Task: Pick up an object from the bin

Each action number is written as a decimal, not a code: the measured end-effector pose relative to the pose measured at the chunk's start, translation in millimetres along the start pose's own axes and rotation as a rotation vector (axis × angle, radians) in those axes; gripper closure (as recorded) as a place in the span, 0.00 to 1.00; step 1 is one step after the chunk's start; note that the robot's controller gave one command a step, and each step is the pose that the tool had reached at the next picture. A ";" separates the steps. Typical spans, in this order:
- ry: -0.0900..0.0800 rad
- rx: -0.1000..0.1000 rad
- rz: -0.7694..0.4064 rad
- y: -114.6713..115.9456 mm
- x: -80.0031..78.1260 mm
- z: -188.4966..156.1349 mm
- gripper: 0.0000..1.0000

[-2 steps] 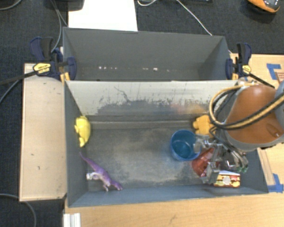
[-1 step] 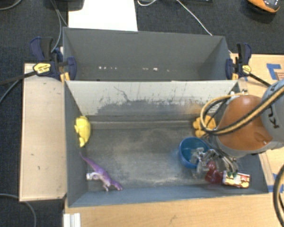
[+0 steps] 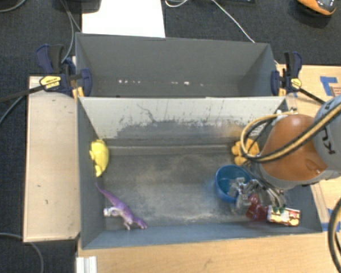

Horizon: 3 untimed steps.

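**Blue cup (image 3: 224, 181) at the gripper (image 3: 245, 195), near the right wall of the bin (image 3: 170, 195)**

Blue and round, the cup sat mouth-up on the bin floor toward the front-right corner. The gripper hung at its rim on the side facing the right wall, seemingly touching it. Whether the gripper was apart or together could not be told. Just past it, nearer that corner, lay a red and white packet (image 3: 277, 215). A small yellow thing (image 3: 240, 148) sat by the back wall. Well apart, along the left wall, lay a purple dinosaur (image 3: 122, 210) and a yellow toy (image 3: 99, 157).
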State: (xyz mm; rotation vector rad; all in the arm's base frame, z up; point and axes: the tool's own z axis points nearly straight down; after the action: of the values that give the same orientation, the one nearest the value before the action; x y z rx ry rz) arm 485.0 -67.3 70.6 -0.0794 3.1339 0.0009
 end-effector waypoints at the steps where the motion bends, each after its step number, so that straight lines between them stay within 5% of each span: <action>1: -0.002 0.000 -0.016 -9.0 -1.6 -104.4 1.00; 3: -0.004 0.000 0.010 -8.6 -0.6 -92.6 1.00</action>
State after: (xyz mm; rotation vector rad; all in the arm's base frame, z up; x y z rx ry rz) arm 485.4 -75.8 163.2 -0.0640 3.1305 0.0012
